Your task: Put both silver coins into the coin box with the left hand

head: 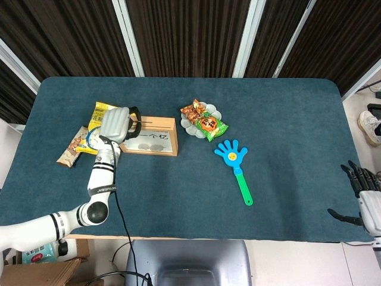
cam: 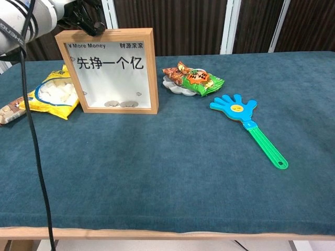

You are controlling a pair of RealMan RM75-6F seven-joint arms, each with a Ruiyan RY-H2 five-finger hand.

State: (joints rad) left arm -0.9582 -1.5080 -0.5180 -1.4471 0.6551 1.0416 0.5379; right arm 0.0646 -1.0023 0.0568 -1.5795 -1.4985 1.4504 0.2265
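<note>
The coin box (head: 149, 138) (cam: 110, 70) is a wooden frame with a glass front, standing upright left of centre. Two silver coins (cam: 120, 103) lie side by side inside it at the bottom, and they also show through the glass from above (head: 146, 145). My left hand (head: 118, 124) (cam: 78, 13) hovers at the box's top left edge, with its dark fingers (cam: 93, 25) curled in and reaching the top rail. Anything between those fingers is hidden. My right hand (head: 362, 196) hangs beyond the table's right front corner with fingers spread, holding nothing.
A blue hand-shaped clapper (head: 236, 162) (cam: 246, 117) lies right of centre. Behind it is a small plate with snack packets (head: 203, 123) (cam: 191, 78). A yellow snack bag (head: 98, 113) (cam: 51, 97) and a brown bar (head: 71, 148) lie left of the box.
</note>
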